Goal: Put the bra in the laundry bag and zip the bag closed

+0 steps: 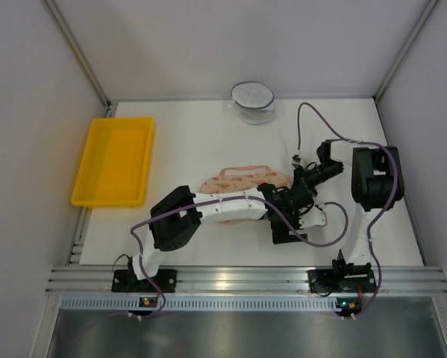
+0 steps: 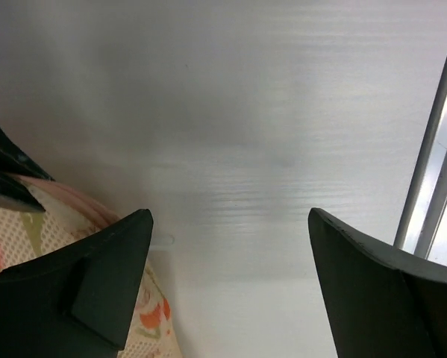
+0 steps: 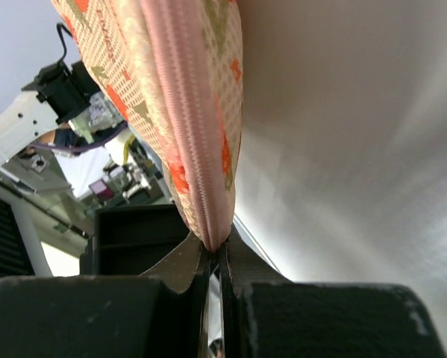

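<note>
The right tool (image 3: 217,257) is pinched tight on the pink zip edging of the cream, orange-printed mesh laundry bag (image 3: 182,104), which lies mid-way across the white bench (image 1: 193,138). The left tool (image 2: 230,224) gapes wide just beside the bag, gripping nothing, and its arm crosses over the bag. Farther back stands a clear round bowl (image 1: 253,101), and at far left a yellow plastic tray (image 1: 115,160). Pale walls enclose the bench.

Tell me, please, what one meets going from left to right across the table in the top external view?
The yellow tray → laundry bag → right arm's dark elbow. The clear bowl is left out: it sits within the bag's span, farther back.
</note>
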Available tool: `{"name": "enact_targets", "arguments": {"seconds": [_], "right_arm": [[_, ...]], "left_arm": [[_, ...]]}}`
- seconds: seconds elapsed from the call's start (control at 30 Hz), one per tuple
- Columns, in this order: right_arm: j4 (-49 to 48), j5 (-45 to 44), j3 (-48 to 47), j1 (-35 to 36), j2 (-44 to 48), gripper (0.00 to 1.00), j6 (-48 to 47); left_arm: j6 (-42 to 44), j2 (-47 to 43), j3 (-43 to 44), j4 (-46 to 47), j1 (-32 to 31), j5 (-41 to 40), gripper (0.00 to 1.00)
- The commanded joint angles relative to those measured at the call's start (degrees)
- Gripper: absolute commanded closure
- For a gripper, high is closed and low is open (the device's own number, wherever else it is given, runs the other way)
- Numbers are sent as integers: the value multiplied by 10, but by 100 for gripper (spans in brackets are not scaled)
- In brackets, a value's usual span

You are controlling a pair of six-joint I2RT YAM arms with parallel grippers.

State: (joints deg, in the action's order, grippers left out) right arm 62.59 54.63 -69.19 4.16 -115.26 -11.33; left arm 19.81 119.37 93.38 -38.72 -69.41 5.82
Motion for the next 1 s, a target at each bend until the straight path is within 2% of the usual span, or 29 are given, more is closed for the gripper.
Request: {"name": "enact_targets", "arguments": {"seconds": [0.0, 0.1, 0.27, 0.4, 0.5, 0.63, 0.83, 0.97], "right_arm": [[-16, -28, -10, -51, 54, 100, -1], [-52, -40, 19, -111, 86, 100, 25], [-131, -67, 54, -211, 131, 100, 88], [-183, -108, 51, -259, 149, 100, 126], [-195, -143, 4, -278, 135, 100, 136], [-184, -189, -117, -288, 78, 100, 120], [-132, -197, -314, -284, -29, 100, 82], [-141, -206, -398, -273, -104, 100, 78]], "left_arm": [[-14, -52, 37, -29, 9, 16, 5], [-30, -74, 40, -22, 30, 32, 2], [-60, -104, 47, -17, 83, 68, 2], [-72, -115, 61, -18, 141, 86, 2], [-74, -121, 75, -18, 175, 84, 2], [-74, -128, 85, -18, 211, 81, 2], [-95, -136, 81, -18, 256, 86, 2], [-124, -136, 79, -19, 285, 99, 2]]}}
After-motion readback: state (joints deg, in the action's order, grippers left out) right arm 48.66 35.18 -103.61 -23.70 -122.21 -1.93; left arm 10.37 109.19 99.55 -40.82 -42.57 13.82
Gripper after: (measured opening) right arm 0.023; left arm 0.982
